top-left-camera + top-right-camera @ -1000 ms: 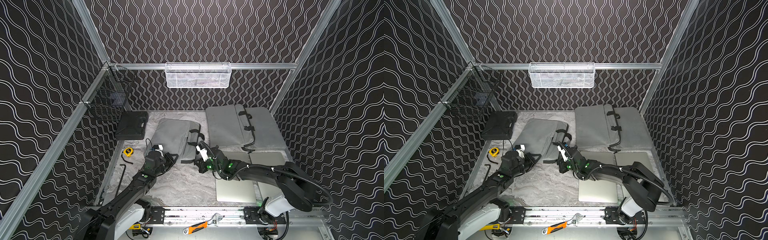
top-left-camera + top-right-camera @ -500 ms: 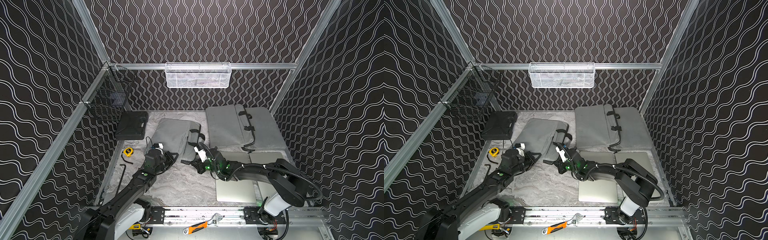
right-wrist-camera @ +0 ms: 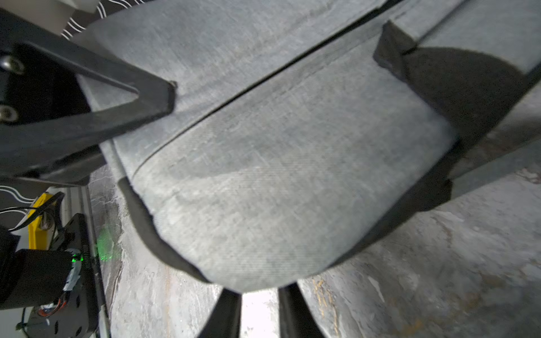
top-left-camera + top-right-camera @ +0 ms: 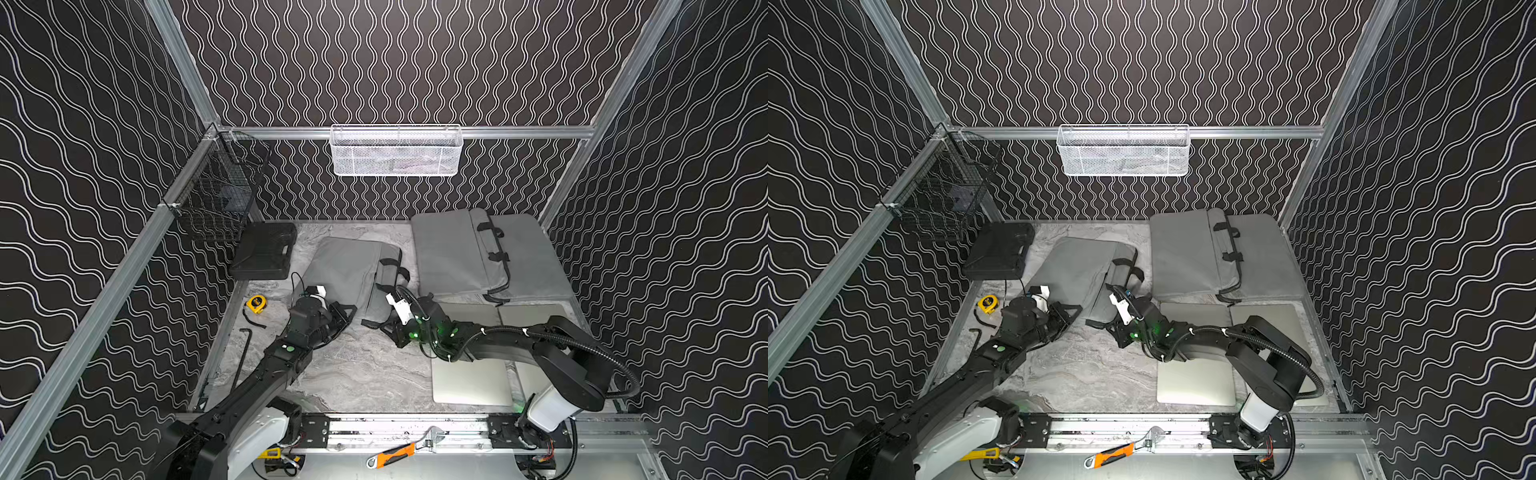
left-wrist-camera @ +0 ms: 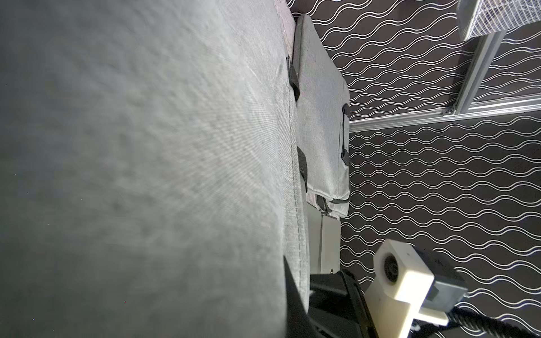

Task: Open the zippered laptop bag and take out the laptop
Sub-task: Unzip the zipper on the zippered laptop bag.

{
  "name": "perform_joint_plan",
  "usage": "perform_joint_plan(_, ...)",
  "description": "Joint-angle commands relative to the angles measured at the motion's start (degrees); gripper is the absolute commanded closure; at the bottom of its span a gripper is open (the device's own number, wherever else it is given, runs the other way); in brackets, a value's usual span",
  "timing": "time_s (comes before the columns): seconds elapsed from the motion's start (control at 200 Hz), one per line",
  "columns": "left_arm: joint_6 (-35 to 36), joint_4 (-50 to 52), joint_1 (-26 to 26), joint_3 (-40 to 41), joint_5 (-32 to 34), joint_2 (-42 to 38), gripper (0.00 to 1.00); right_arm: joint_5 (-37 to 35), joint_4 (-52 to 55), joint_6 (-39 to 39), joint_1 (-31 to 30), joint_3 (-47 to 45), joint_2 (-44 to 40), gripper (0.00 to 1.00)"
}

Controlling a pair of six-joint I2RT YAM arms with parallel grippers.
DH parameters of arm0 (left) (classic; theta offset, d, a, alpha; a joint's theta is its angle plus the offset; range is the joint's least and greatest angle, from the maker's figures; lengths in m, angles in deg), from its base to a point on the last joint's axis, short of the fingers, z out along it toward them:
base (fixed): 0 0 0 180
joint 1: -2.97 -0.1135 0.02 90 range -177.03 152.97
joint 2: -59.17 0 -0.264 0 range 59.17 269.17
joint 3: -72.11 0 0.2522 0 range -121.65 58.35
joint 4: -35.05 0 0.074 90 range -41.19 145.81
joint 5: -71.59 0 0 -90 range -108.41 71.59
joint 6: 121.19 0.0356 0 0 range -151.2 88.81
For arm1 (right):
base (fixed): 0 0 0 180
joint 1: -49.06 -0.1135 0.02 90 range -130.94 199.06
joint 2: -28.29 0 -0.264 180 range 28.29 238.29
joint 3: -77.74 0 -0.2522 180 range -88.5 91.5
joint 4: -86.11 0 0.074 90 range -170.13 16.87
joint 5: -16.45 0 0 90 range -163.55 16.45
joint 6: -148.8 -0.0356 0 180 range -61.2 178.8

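Observation:
The grey zippered laptop bag [image 4: 349,266] [image 4: 1075,266] lies flat left of centre, with its black handles toward the right. My left gripper [image 4: 347,311] [image 4: 1069,313] is at its near left corner, shut on the bag's edge; the right wrist view shows its fingers [image 3: 131,96] on the fabric. Grey cloth [image 5: 146,161] fills the left half of the left wrist view. My right gripper [image 4: 388,329] [image 3: 259,292] sits at the bag's near right corner with its fingers slightly apart. The corner lies over the fingertips, and bare table shows through the gap. The laptop is hidden.
A second grey bag [image 4: 478,253] lies at the back right. Silver laptops [image 4: 469,382] [image 4: 534,311] lie under and beside my right arm. A black case [image 4: 264,255], a yellow tape measure [image 4: 255,303] and a hex key [image 4: 245,345] are on the left.
My right gripper has slid a little left to the bag's near corner, and its fingers have parted slightly. The left arm has stayed where it was.

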Motion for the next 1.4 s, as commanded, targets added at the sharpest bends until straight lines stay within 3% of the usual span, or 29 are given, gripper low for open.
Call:
perform_joint_plan(0.0,1.78,-1.47,-0.04,-0.88,-3.26,-0.88,1.0,-1.28,-4.12,1.25,0.14,0.73,-0.37,0.9)
perform_joint_plan(0.095,1.97,-1.0,-0.11,-0.92,-2.92,-1.59,1.0,-1.61,-4.02,1.95,0.16,0.25,-1.3,1.0)
perform_joint_plan(0.3,1.79,-2.37,-1.76,1.0,-5.59,-0.62,0.98,-4.37,-1.02,3.16,0.35,-0.4,-2.53,1.0)
perform_joint_plan(0.475,-0.91,-12.66,-4.11,6.33,-12.56,4.01,0.92,-7.5,4.56,5.3,0.17,2.0,-2.18,1.0)
perform_joint_plan(0.566,-3.36,-19.54,-5.82,9.21,-16.29,6.68,1.0,-12.05,8.75,4.91,0.18,3.68,-1.29,1.0)
perform_joint_plan(0.626,-4.02,-22.1,-6.69,10.29,-17.67,7.8,1.0,-14.34,9.55,4.94,0.63,3.28,-1.44,1.0)
perform_joint_plan(0.796,1.11,-19.12,-7.35,6.87,-22.77,9.95,1.0,-11.3,9.01,3.47,3.67,2.44,-1.52,1.0)
perform_joint_plan(0.946,6.43,-11.14,-7.38,3.03,-21.91,10.16,1.0,-5.52,9.6,2.69,4.27,4.47,-0.07,1.0)
perform_joint_plan(1.071,7.96,-6.99,-7.35,1.83,-20.99,10.1,0.58,-2.41,6.81,1.67,3.27,3.94,-0.23,1.0)
perform_joint_plan(1.136,8.92,-4.6,-7.35,1.49,-20.24,9.84,0.44,-2.08,6.79,1.43,2.68,4.2,-0.48,1.0)
perform_joint_plan(1.266,9.86,-1.14,-7.2,1.03,-18.16,8.82,0.32,-1.89,6.85,0.92,2.26,4.56,-1.0,1.0)
perform_joint_plan(1.396,12.87,4.61,-5.58,-1.25,-15.85,6.26,0.28,-3.35,9.64,0.76,2.32,6.61,-1.18,1.0)
